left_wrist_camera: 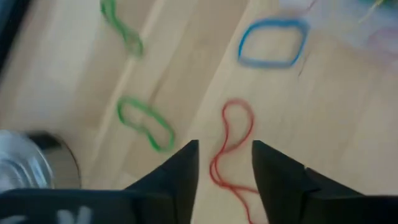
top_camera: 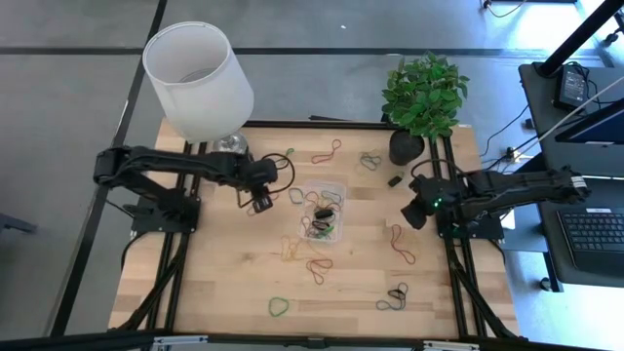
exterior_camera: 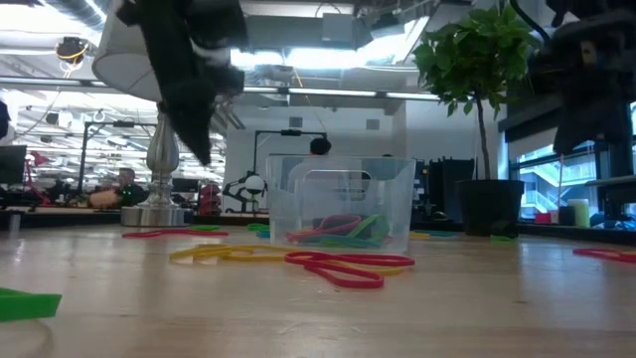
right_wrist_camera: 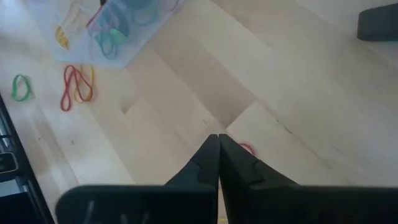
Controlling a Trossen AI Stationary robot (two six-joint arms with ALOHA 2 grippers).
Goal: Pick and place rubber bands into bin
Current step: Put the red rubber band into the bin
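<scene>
The clear bin [top_camera: 336,183] stands mid-table with several coloured rubber bands [top_camera: 322,220] inside. More rubber bands lie loose on the wood around it: a red one [top_camera: 327,152], a green one [top_camera: 279,307] and a black one [top_camera: 395,297]. My left gripper [top_camera: 261,202] hangs open above the table, left of the bin. In its wrist view a red rubber band [left_wrist_camera: 231,140] lies flat on the wood below the gap between its fingers [left_wrist_camera: 225,146]. My right gripper [top_camera: 413,214] is shut on something thin, raised right of the bin [right_wrist_camera: 134,34].
A lamp with a white shade [top_camera: 200,78] and a metal base [left_wrist_camera: 28,165] stands far left, close to my left gripper. A potted plant [top_camera: 424,97] stands far right, with a small black block [top_camera: 395,180] beside it. Blue [left_wrist_camera: 272,42] and green [left_wrist_camera: 146,123] bands lie nearby.
</scene>
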